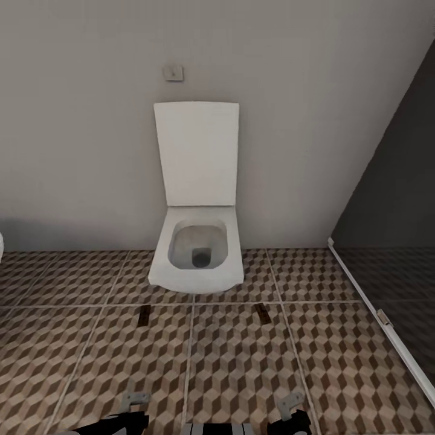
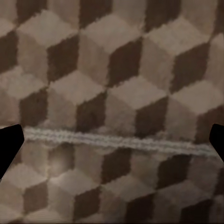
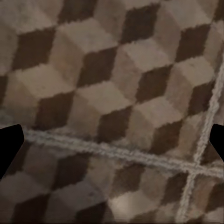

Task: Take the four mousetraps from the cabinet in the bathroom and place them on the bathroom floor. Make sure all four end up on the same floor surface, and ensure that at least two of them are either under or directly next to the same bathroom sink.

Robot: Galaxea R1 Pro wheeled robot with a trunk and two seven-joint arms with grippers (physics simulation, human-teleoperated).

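Observation:
Two mousetraps lie flat on the bathroom floor [image 1: 241, 368] in front of a white toilet, one [image 1: 144, 315] to the left and one [image 1: 261, 312] to the right. Both are small dark-brown slabs, apart from each other by about one tile. My left gripper [image 1: 136, 402] and right gripper [image 1: 290, 406] hang low at the near edge of the head view, nearer than the traps. In the left wrist view the left gripper [image 2: 112, 144] is open over bare cube-pattern tile, and the right gripper [image 3: 112, 144] is likewise open over tile. The cabinet and the sink are out of view.
A white toilet [image 1: 196, 254] with its lid up stands against the grey wall straight ahead. A dark glass partition [image 1: 393, 241] with a white base rail runs along the right. A sliver of a white fixture [image 1: 1, 248] shows at the left edge.

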